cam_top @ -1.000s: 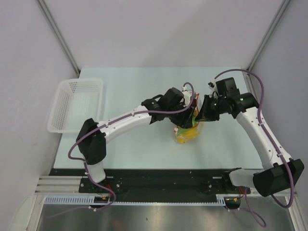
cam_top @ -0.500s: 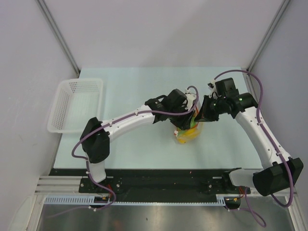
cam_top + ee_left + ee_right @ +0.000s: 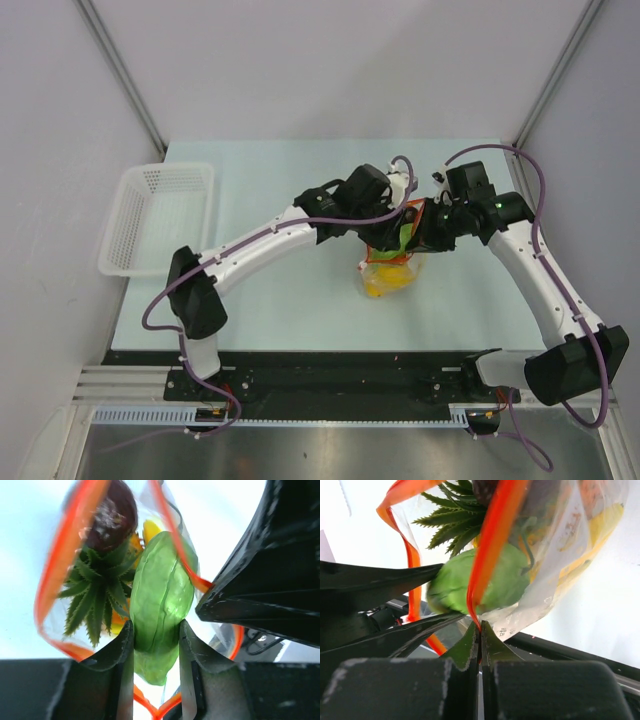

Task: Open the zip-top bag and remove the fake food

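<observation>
The clear zip-top bag (image 3: 390, 272) with its orange-red zip strip (image 3: 50, 575) hangs open at mid table. My right gripper (image 3: 480, 628) is shut on the bag's zip strip (image 3: 490, 545) and holds the mouth up. My left gripper (image 3: 156, 639) is inside the open mouth, shut on a green piece (image 3: 160, 595) of the fake food, also seen in the right wrist view (image 3: 455, 585). A pineapple's green crown (image 3: 95, 597), a dark red fruit (image 3: 112, 515) and yellow pieces (image 3: 600, 530) lie in the bag. In the top view both grippers meet at the bag mouth (image 3: 408, 225).
A white perforated basket (image 3: 160, 215) stands at the table's left edge. The pale table (image 3: 280, 180) is bounded by grey walls at back and sides. The two arms meet close together over the bag.
My left gripper has shifted up and back a little at the bag mouth with the green piece rising. The right gripper has held its place on the zip strip.
</observation>
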